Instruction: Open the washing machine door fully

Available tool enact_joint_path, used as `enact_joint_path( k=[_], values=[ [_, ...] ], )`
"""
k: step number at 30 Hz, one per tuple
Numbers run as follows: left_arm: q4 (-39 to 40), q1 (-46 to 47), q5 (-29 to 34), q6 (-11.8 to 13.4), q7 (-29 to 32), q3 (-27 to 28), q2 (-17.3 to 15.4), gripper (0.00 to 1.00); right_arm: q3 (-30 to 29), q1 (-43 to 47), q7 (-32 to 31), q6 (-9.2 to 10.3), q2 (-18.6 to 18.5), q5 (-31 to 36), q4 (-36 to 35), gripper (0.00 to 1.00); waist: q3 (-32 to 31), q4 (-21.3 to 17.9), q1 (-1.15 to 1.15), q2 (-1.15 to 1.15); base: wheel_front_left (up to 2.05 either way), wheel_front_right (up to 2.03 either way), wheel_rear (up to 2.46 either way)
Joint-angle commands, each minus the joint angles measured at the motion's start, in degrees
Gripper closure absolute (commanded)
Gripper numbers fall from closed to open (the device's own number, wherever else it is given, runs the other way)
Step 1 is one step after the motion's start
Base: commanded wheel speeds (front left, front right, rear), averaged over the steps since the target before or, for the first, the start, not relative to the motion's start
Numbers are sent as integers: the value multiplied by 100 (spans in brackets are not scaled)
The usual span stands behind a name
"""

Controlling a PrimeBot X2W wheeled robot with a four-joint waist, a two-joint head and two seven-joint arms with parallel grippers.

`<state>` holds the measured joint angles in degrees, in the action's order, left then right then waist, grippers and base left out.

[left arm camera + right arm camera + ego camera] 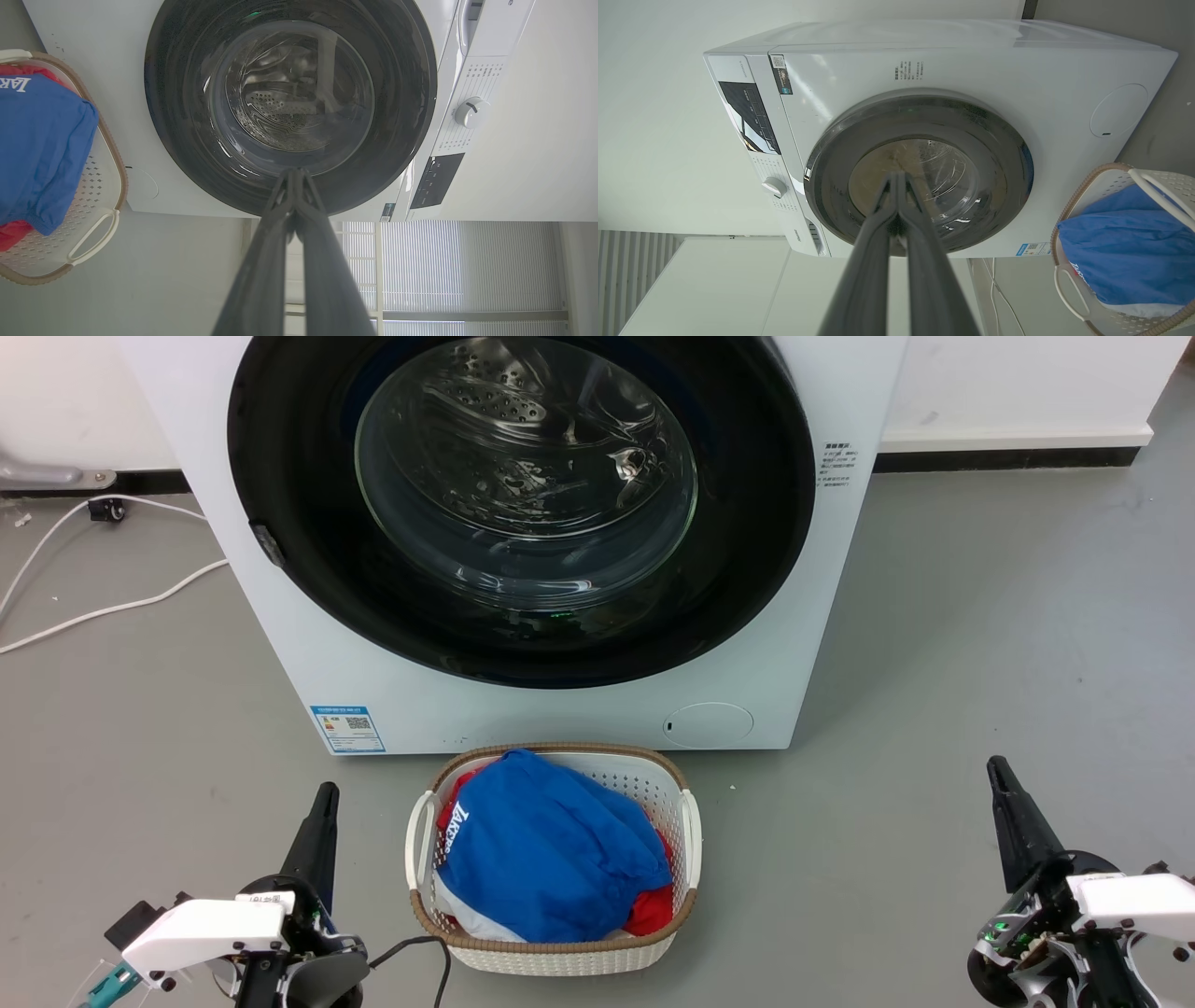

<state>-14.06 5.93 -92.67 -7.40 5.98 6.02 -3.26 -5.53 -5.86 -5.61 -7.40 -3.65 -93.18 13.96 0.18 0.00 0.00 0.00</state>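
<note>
Your left hand (325, 798), fingers pressed together, holds nothing; the laundry basket (653, 784) sits to its right. Ahead of both hands, well apart, the washing machine door (523, 513) lies closed on the washing machine (560, 714). Your right hand (1001, 775) is likewise pinched together, empty.

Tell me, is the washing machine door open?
No, the washing machine door sits closed, flush against the front of the washing machine.

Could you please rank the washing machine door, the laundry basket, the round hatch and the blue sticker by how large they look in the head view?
1. washing machine door
2. laundry basket, though it lies nearer the camera
3. round hatch and blue sticker: too alike to rank
</note>
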Motion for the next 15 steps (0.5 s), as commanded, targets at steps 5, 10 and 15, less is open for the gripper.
enact_joint_path(
  k=[5, 10, 15],
  values=[
    [-6, 53, 15, -16, 41, 21, 8, 100, -15, -57, -28, -17, 19, 43, 13, 100, 0, 0, 0, 0, 0, 0, 0],
    [-5, 53, 20, -16, 34, 25, 10, 100, -20, -57, -35, -17, 23, 52, 13, 100, 0, 0, 0, 0, 0, 0, 0],
    [-5, 53, 24, -16, 38, 29, 13, 100, -27, -58, -31, -17, 28, 59, 13, 100, 0, 0, 0, 0, 0, 0, 0]
  ],
)
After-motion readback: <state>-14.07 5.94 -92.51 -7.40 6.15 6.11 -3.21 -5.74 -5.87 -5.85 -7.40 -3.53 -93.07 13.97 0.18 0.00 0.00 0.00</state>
